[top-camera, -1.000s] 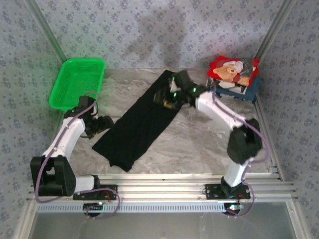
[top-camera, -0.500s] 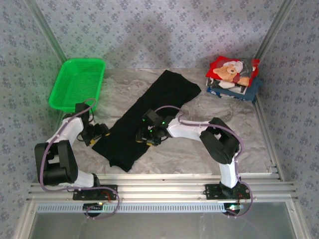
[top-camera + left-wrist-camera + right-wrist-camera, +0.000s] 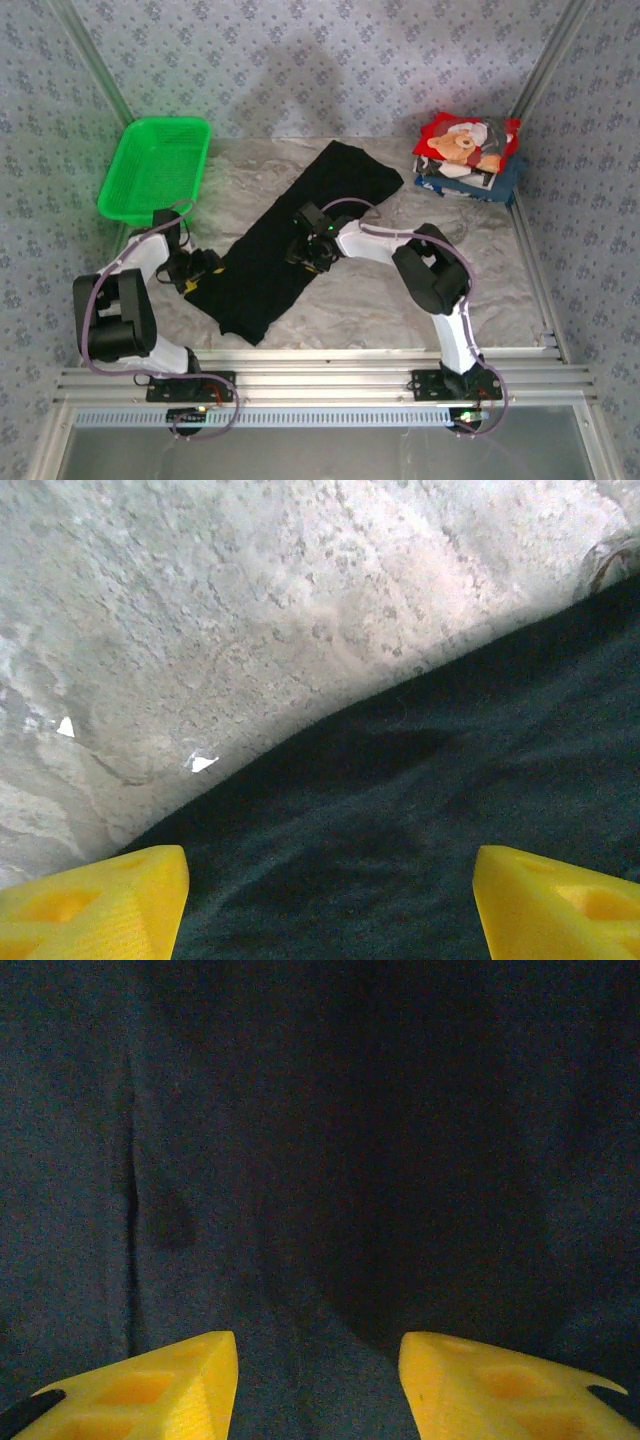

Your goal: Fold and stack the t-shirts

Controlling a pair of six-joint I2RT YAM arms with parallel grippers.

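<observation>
A plain black t-shirt (image 3: 290,235) lies flat in a long diagonal strip across the marble tabletop. Its dark cloth (image 3: 420,810) lies under my left gripper (image 3: 330,910), which stands open over the shirt's left edge with yellow fingertips (image 3: 100,900) wide apart and nothing between them. In the top view that left gripper (image 3: 203,268) sits at the shirt's lower left side. My right gripper (image 3: 308,250) hovers low over the shirt's middle. Its jaws are open above the cloth (image 3: 320,1160), gripper (image 3: 318,1385). A folded stack of t-shirts (image 3: 466,155), red teddy-bear one on top, rests at the back right.
A green mesh basket (image 3: 155,170) stands at the back left. Bare marble table (image 3: 400,300) lies to the right of and in front of the black shirt. Patterned walls close in the back and sides.
My right arm has swung from the shirt's far end near the stack down to its middle. The left gripper has shifted closer to the shirt's left edge. Both jaws have narrowed a little.
</observation>
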